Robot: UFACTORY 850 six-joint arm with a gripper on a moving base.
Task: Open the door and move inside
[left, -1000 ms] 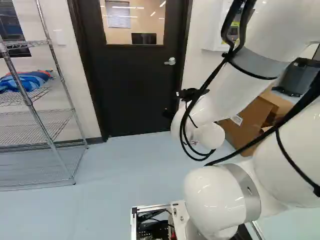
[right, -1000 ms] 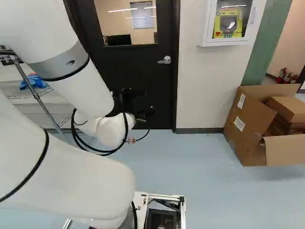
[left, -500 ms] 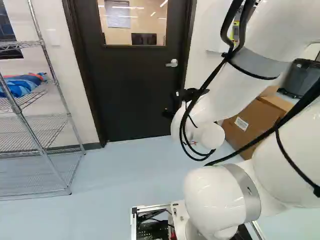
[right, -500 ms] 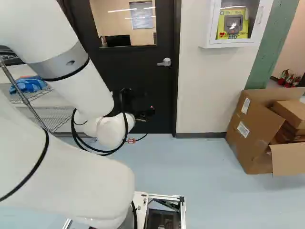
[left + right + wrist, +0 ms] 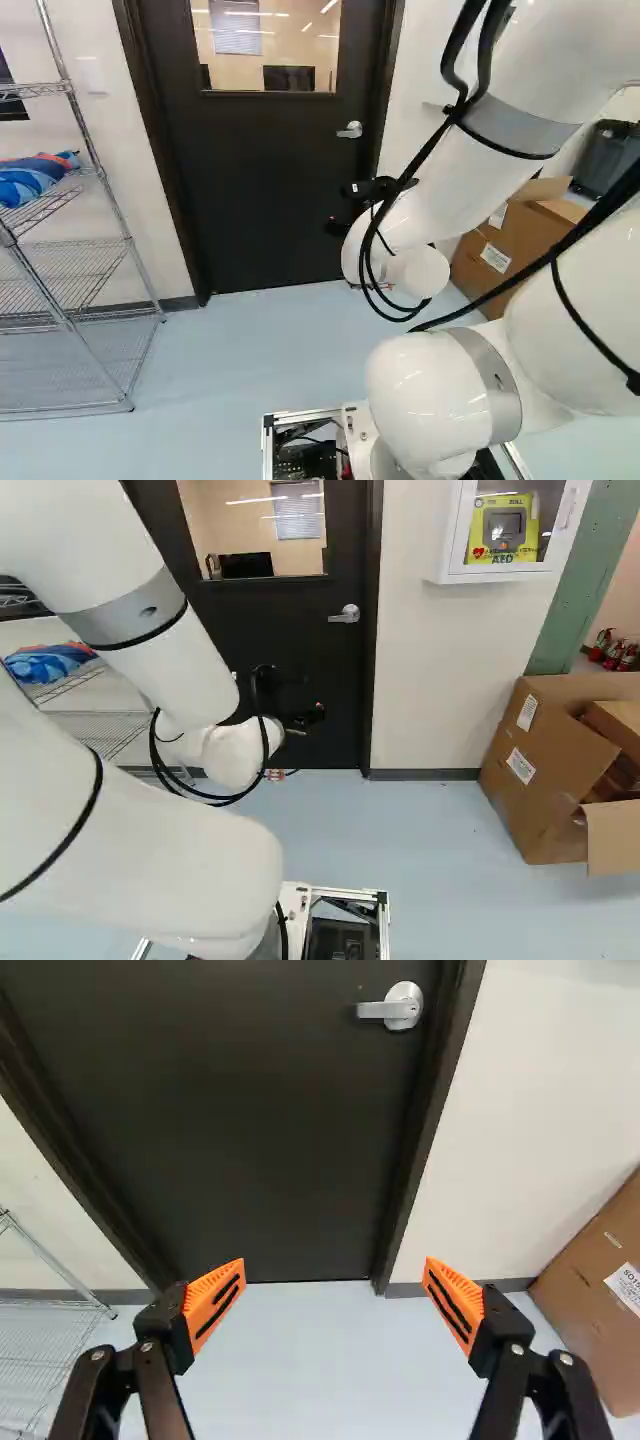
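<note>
Left base view: black windowed door (image 5: 270, 190), closed, ahead. Right base view: silver metal lever handle (image 5: 347, 614) at the door's right edge. Wrist view: my end effector (image 5: 335, 1265) stands wide, empty; advancing misaligned could ram the door.

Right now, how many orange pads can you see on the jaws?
2. In the wrist view, one pad is on the jaw nearer the rack, the other on the jaw nearer the box. The jaws stand wide open.
</note>
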